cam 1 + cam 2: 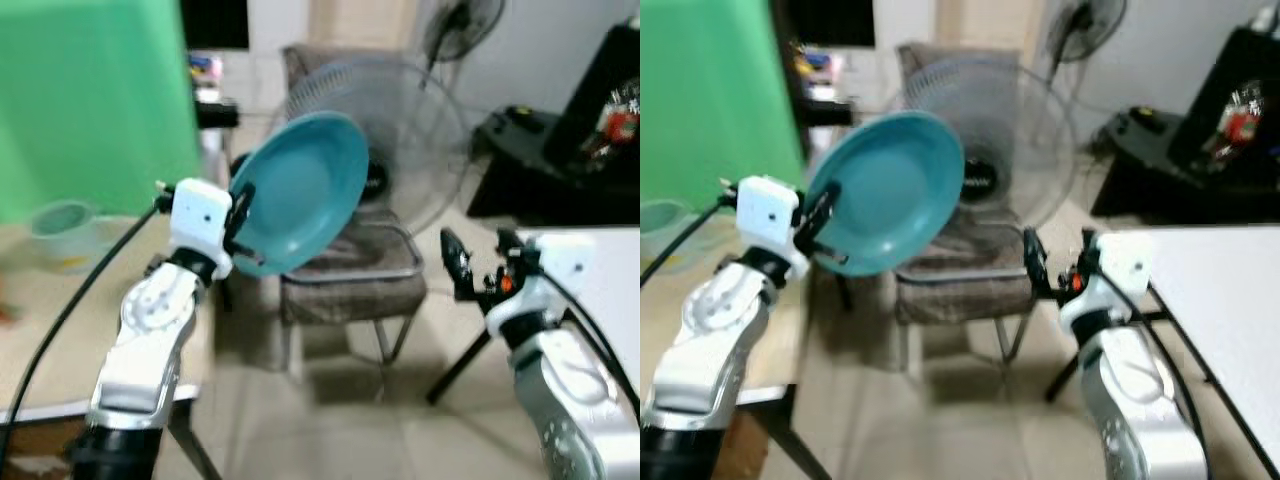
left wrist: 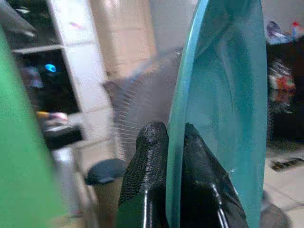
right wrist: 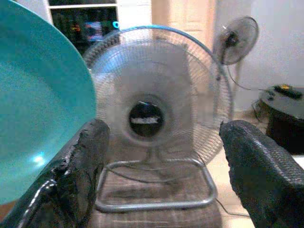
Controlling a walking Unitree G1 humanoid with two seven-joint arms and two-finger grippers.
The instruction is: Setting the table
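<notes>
item: teal plate (image 1: 305,190), carried mid-air, tilted, above the chair (image 1: 350,275) before the fan (image 1: 400,140); left gripper (image 2: 167,142) pinched on its rim, likely for transport to the white table (image 1: 1230,290); right gripper (image 3: 161,142) spread wide, empty, probably ready to assist

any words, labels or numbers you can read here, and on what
None can be read.
Fan: a pale mark on its dark hub, too blurred to read.
Dark object at far right: a red and white print, too blurred to read.
Plate in the left gripper: no text.
</notes>
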